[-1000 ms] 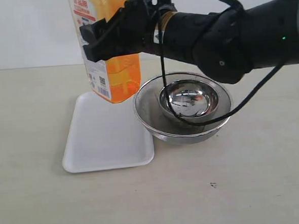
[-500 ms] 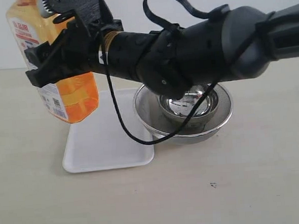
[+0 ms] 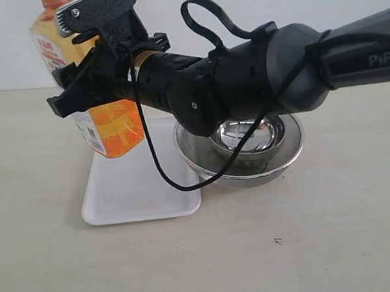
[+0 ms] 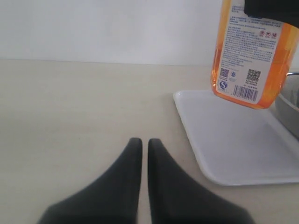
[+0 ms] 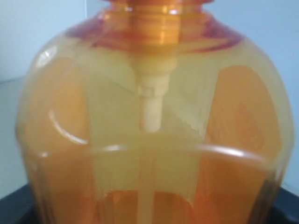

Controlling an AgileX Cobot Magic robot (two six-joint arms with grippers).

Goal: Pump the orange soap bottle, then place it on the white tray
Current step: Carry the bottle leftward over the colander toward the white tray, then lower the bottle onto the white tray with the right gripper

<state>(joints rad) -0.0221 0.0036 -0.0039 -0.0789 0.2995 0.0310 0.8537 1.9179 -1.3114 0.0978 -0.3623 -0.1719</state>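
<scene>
orange soap bottle [image 3: 118, 127]: clamped across its middle by the right gripper, off vertical, its top and its base sticking out on either side of the jaws; the base hangs below the gripper, over the tray, and appears clear of it. In the right wrist view its translucent shoulder fills the frame, with the white stem inside under the orange collar.
table [image 3: 320, 244]: pale and flat, below both grippers.
right arm [image 3: 257, 76]: thick and black, reaching across the bowls to the bottle.
right gripper [image 3: 79, 90]: clenched on the bottle, its black jaws held fairly wide by the bottle's body, one finger crossing the printed label.
white tray [image 3: 138, 189]: flat on the table directly below the right gripper and the bottle's base; bare surface around the spot under the bottle.
steel bowls [image 3: 249, 169]: a small one nested in a wider one, under the right arm's forearm, behind the gripper, just beside the tray's edge; whether rim and tray touch cannot be told.
left gripper [image 4: 141, 149]: fingers closed together with only a thin slit between them, holding nothing, low over the table, well apart from the bottle and short of the tray's near edge.
cable [image 3: 163, 174]: a black loop hanging from the right gripper's wrist down over the tray.
</scene>
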